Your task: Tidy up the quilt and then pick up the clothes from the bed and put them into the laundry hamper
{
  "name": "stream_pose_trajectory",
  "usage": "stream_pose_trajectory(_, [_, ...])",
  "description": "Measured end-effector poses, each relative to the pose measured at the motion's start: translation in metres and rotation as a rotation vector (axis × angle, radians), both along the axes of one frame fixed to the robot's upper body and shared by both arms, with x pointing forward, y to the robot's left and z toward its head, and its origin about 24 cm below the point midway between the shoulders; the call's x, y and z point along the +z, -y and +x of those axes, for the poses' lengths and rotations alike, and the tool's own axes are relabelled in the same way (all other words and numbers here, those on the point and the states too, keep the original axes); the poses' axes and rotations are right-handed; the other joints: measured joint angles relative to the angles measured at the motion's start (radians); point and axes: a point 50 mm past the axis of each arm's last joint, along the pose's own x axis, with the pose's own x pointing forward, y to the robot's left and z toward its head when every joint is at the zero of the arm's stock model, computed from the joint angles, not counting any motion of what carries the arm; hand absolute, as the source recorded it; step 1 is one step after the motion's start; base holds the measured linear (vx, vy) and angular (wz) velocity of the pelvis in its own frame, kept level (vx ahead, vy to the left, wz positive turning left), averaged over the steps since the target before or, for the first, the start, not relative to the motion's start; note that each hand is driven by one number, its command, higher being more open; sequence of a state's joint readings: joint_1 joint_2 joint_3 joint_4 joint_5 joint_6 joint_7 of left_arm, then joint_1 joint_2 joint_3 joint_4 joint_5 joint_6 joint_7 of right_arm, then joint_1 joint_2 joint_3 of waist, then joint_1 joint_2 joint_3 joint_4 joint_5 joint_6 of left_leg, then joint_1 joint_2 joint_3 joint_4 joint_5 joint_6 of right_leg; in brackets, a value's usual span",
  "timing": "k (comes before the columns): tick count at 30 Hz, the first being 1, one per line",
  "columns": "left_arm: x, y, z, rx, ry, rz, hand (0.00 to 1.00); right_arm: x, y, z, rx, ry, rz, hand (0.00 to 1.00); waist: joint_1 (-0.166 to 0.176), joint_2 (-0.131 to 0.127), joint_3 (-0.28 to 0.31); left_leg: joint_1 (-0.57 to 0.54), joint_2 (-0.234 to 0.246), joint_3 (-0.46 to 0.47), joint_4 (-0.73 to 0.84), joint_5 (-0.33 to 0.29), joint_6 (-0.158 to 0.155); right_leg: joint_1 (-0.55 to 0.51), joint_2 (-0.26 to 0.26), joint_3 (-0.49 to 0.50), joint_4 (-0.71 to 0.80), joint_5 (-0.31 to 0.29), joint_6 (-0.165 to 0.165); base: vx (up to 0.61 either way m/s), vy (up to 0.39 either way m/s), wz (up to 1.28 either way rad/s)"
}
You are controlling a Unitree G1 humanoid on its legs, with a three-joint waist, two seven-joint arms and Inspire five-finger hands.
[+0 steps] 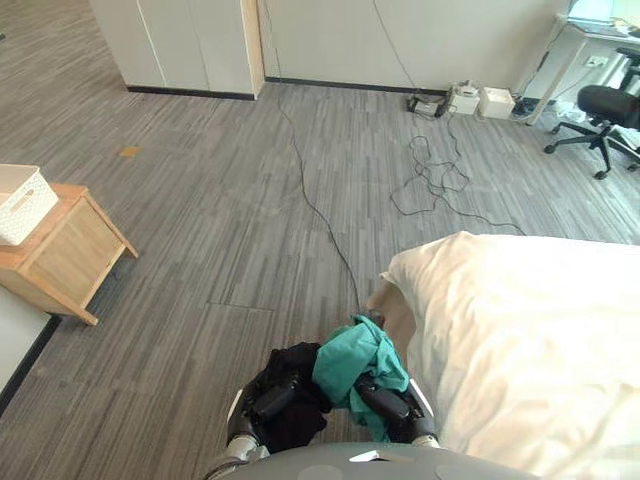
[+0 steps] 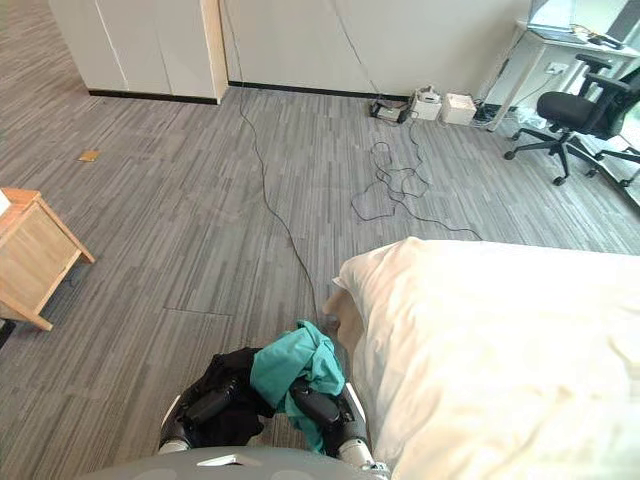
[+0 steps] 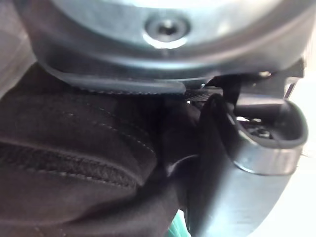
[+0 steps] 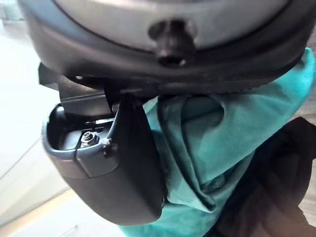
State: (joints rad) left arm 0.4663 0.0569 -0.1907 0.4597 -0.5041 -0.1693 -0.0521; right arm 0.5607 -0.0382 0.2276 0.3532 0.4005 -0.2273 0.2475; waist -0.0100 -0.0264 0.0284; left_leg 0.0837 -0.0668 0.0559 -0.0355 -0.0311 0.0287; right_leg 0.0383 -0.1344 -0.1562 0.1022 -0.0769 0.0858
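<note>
- Quilt [image 1: 530, 330]: lies white and fairly smooth over the bed [image 1: 398, 318]. I judge the tidy-up step done or near done, though I can't see the far part of the bed.
- Clothes: no loose clothes on the part of the quilt I can see.
- My left robot hand [image 1: 270, 398] is closed round the black garment [image 1: 300, 362], bunched close to my chest. In the left wrist view my thumb [image 3: 232, 187] presses right against the black cloth.
- My right robot hand [image 1: 388, 404] is closed round the teal garment [image 1: 360, 365]. In the right wrist view the teal cloth sits against my thumb [image 4: 123, 173].
- The two garments touch each other, teal draped partly over black. Both are held above the floor [image 1: 230, 200], just beside the bed corner and not over the quilt.
- So pick-up looks done and drop-off is left.
- Hamper: I can't tell where it is. A white basket [image 1: 20, 205] sits on a wooden cabinet [image 1: 75, 245] well off to my left. It may be the target, not sure.
- Left to do: carry both garments to the hamper, open both robot hands and let them fall in.
- Risk: the teal hangs loose and could slip on the way.
</note>
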Motion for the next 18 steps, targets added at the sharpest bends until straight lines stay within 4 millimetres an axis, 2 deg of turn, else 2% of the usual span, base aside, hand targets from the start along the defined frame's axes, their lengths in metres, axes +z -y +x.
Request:
stream_pose_trajectory(2, [-0.001,0.000,0.005,-0.005,0.006,0.005,0.00,-0.001,0.000,0.000,-0.011,-0.001,0.000,0.00,-0.002,0.002,-0.001,0.001,0.008,0.012,0.013,-0.019,-0.007,0.004,0.005,0.003,-0.001,-0.003,-0.004,0.03,-0.041,-0.11])
stream_pose_trajectory(4, [-0.003,-0.002,0.007,-0.003,0.001,0.008,0.00,-0.002,0.004,0.000,-0.026,0.008,-0.012,0.00,-0.009,0.005,0.002,-0.006,0.023,0.049,0.064,-0.072,-0.016,0.021,0.009,0.001,0.002,-0.012,-0.016,0.05,-0.048,-0.01])
stream_pose_trajectory(6, [-0.006,-0.006,0.011,0.020,-0.004,-0.005,0.00,-0.002,0.009,0.006,-0.018,0.027,-0.019,0.00,-0.007,0.018,0.030,-0.054,0.060,0.073,0.262,-0.153,-0.064,0.052,0.029,-0.001,0.025,-0.063,-0.055,0.07,-0.090,0.10])
stream_pose_trajectory(7, [-0.005,-0.008,0.016,0.012,0.009,0.003,0.00,-0.002,0.010,0.010,-0.019,0.038,-0.021,0.00,-0.010,0.018,0.044,-0.094,0.067,0.081,0.346,-0.165,-0.082,0.063,0.025,-0.008,0.023,-0.068,-0.054,0.07,-0.101,0.52])
stream_pose_trajectory(8, [0.001,-0.014,0.029,-0.009,0.056,0.021,0.00,-0.001,0.012,0.019,-0.024,0.059,-0.024,0.00,-0.022,0.023,0.089,-0.177,0.087,0.108,0.542,-0.158,-0.103,0.104,0.018,-0.050,0.021,-0.067,-0.047,0.05,-0.066,0.89])
stream_pose_trajectory(9, [0.003,-0.016,0.040,-0.008,0.088,0.036,0.00,-0.002,0.016,0.028,-0.039,0.070,-0.031,0.00,-0.024,0.010,0.148,-0.223,0.104,0.129,0.680,-0.150,-0.134,0.154,0.001,-0.099,0.015,-0.066,-0.036,0.03,-0.071,0.92])
stream_pose_trajectory(10, [0.004,-0.017,0.043,-0.013,0.091,0.048,0.00,-0.002,0.020,0.031,-0.047,0.067,-0.043,0.00,-0.019,0.022,0.163,-0.230,0.113,0.137,0.693,-0.169,-0.133,0.169,0.000,-0.114,0.015,-0.069,-0.038,0.04,-0.020,0.81])
stream_pose_trajectory(11, [0.003,-0.011,0.044,-0.035,0.088,0.065,0.00,-0.003,0.030,0.038,-0.062,0.065,-0.080,0.00,-0.017,0.053,0.183,-0.236,0.119,0.135,0.645,-0.201,-0.126,0.189,0.001,-0.135,0.015,-0.076,-0.034,0.09,0.031,0.55])
stream_pose_trajectory(12, [0.003,-0.006,0.042,-0.062,0.081,0.081,0.00,-0.004,0.038,0.045,-0.090,0.055,-0.102,0.00,-0.015,0.080,0.198,-0.233,0.115,0.130,0.543,-0.189,-0.113,0.201,-0.001,-0.144,0.011,-0.080,-0.028,0.12,0.073,0.43])
stream_pose_trajectory(13, [0.001,-0.004,0.040,-0.067,0.071,0.083,0.00,-0.004,0.040,0.049,-0.100,0.055,-0.108,0.00,-0.013,0.088,0.202,-0.229,0.115,0.127,0.479,-0.173,-0.097,0.204,-0.005,-0.144,0.008,-0.082,-0.024,0.16,0.128,0.16])
stream_pose_trajectory(14, [0.000,-0.002,0.036,-0.080,0.060,0.109,0.00,-0.005,0.042,0.054,-0.112,0.047,-0.111,0.00,-0.008,0.095,0.203,-0.215,0.111,0.144,0.385,-0.091,-0.057,0.212,-0.014,-0.144,-0.003,-0.084,-0.017,0.19,0.132,-0.06])
stream_pose_trajectory(15, [0.000,-0.002,0.037,-0.077,0.056,0.131,0.00,-0.007,0.041,0.054,-0.111,0.037,-0.110,0.00,0.012,0.084,0.199,-0.183,0.084,0.162,0.325,-0.076,-0.027,0.216,-0.032,-0.134,-0.020,-0.081,-0.012,0.20,0.120,-0.10])
stream_pose_trajectory(16, [0.000,-0.004,0.036,-0.071,0.053,0.150,0.00,-0.006,0.041,0.055,-0.104,0.041,-0.111,0.00,0.018,0.081,0.199,-0.178,0.074,0.167,0.316,-0.078,-0.025,0.221,-0.035,-0.131,-0.030,-0.079,-0.012,0.19,0.076,-0.08])
stream_pose_trajectory(17, [0.001,-0.008,0.036,-0.062,0.055,0.192,0.00,-0.006,0.038,0.055,-0.093,0.041,-0.104,0.00,0.028,0.082,0.198,-0.186,0.069,0.171,0.343,-0.101,-0.001,0.229,-0.039,-0.130,-0.045,-0.067,0.005,0.15,0.054,-0.01])
stream_pose_trajectory(18, [0.000,-0.011,0.035,-0.052,0.047,0.208,0.00,-0.007,0.036,0.054,-0.082,0.036,-0.104,0.00,0.035,0.076,0.201,-0.192,0.068,0.173,0.357,-0.113,0.004,0.233,-0.041,-0.127,-0.048,-0.060,0.013,0.18,0.071,0.02])
